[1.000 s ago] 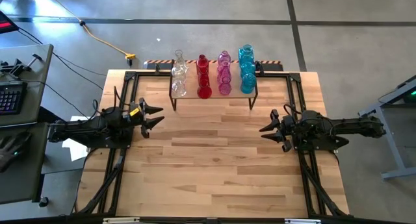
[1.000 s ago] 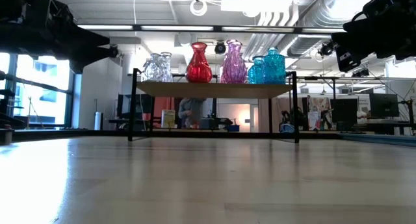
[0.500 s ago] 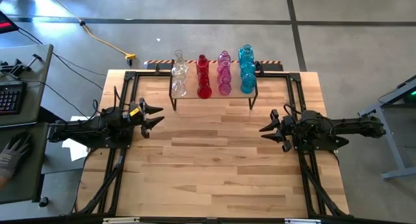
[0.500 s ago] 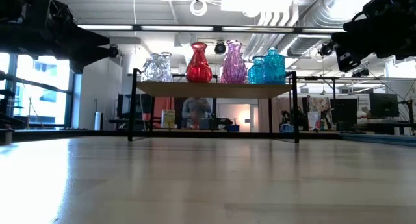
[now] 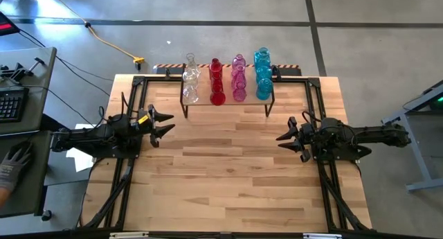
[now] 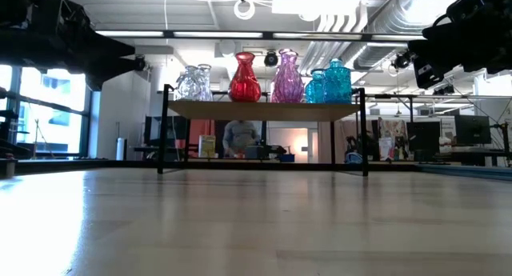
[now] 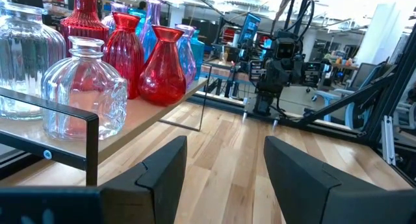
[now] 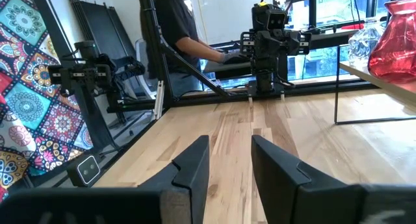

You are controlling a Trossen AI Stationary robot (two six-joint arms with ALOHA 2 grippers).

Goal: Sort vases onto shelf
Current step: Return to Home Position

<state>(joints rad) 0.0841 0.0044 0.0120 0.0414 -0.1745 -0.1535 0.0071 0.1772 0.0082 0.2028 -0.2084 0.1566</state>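
Small glass vases stand sorted by colour on a low light-wood shelf with thin black legs. The shelf sits at the middle of the table's far edge. From the table's left side to its right come clear vases, red vases, pink vases and blue vases. Each colour forms its own row from the shelf's front to its back. Every vase in view is on the shelf.

The vases look rigid, light and breakable, and their smooth ribbed glass would probably slip under a hard squeeze. The narrow neck below the flared lip seems the best place to take hold, with a gentle close. Neighbours stand close together, so a tilted lift could knock one over.

The left gripper hovers near the table's left edge, pointing inward, its fingers spread with nothing between them. The right gripper hovers near the right edge, facing the left one. Its fingers are parted a little less, and it is also empty. Both are well apart from the shelf. The sorting appears complete, with the arms parked.
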